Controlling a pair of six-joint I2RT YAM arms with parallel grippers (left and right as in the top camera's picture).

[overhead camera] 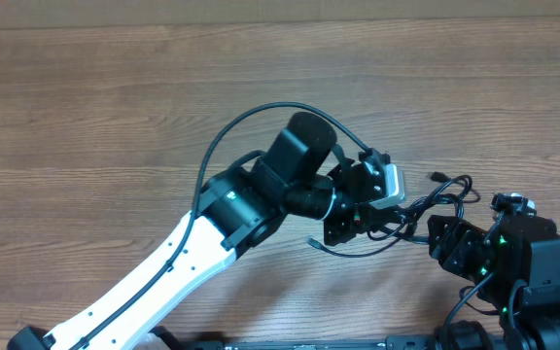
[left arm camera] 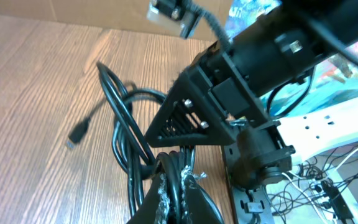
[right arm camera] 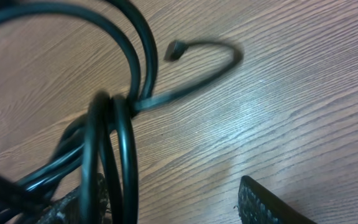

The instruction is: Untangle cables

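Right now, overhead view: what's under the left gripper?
The cables run beneath the left gripper. A loose end pokes out one side, loops out the other. A small part of the stretch between is covered overhead, so any crossings there can't be seen.

No legible text, labels, numbers (all three views checked).

Left hand [left arm camera: 171, 190] gripping cables [left arm camera: 120, 118], right hand [right arm camera: 166, 206] spread beside it

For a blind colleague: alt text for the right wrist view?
Thin black cables loop in a bunch at left over a wood-grain table, one small black plug lying free beyond them. The right tool's dark fingertips frame the bottom edge, apart.
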